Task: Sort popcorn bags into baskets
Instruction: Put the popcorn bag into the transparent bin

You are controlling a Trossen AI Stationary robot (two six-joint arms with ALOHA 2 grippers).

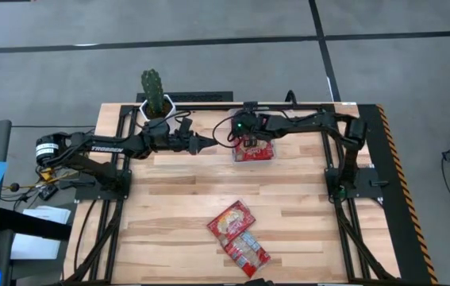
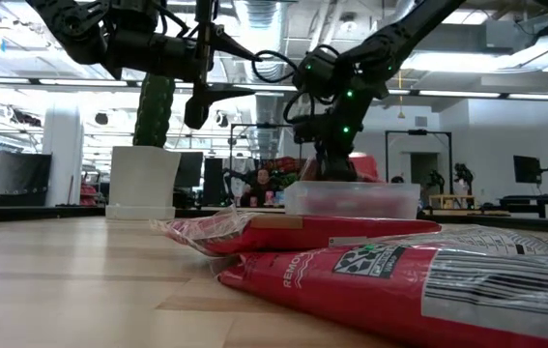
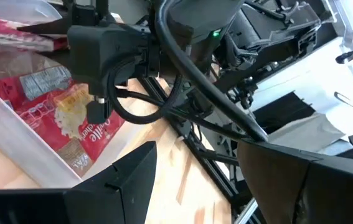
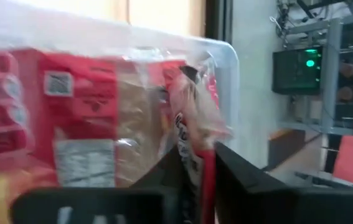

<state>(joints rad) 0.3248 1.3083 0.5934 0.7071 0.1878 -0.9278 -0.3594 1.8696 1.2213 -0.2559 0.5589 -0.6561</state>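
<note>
The clear tray (image 1: 266, 156) sits on the far middle of the table, with red popcorn bags (image 3: 58, 118) lying flat in it. My right gripper (image 4: 196, 177) reaches into the tray (image 4: 223, 59) from above and is shut on one red bag (image 4: 192, 134). My left gripper (image 3: 198, 186) hovers open just left of the tray, above the table (image 1: 205, 144), holding nothing. Two more red bags (image 1: 231, 219) (image 1: 247, 249) lie flat on the near middle of the table, the nearer one showing its white label panels. My right gripper pinches a red popcorn bag by its upper edge (image 4: 195, 146) between the two fingers, coming from above. The bag stands on edge inside the tray, against the flat bags beside it (image 4: 70, 118). Whether its lower end rests on the tray floor is hidden.
A cactus in a white pot (image 1: 155, 99) stands at the far edge, close behind my left arm. Black frame rails (image 1: 209, 105) run along the table's far side. Bare wood (image 1: 169, 199) lies between the tray and the near bags.
</note>
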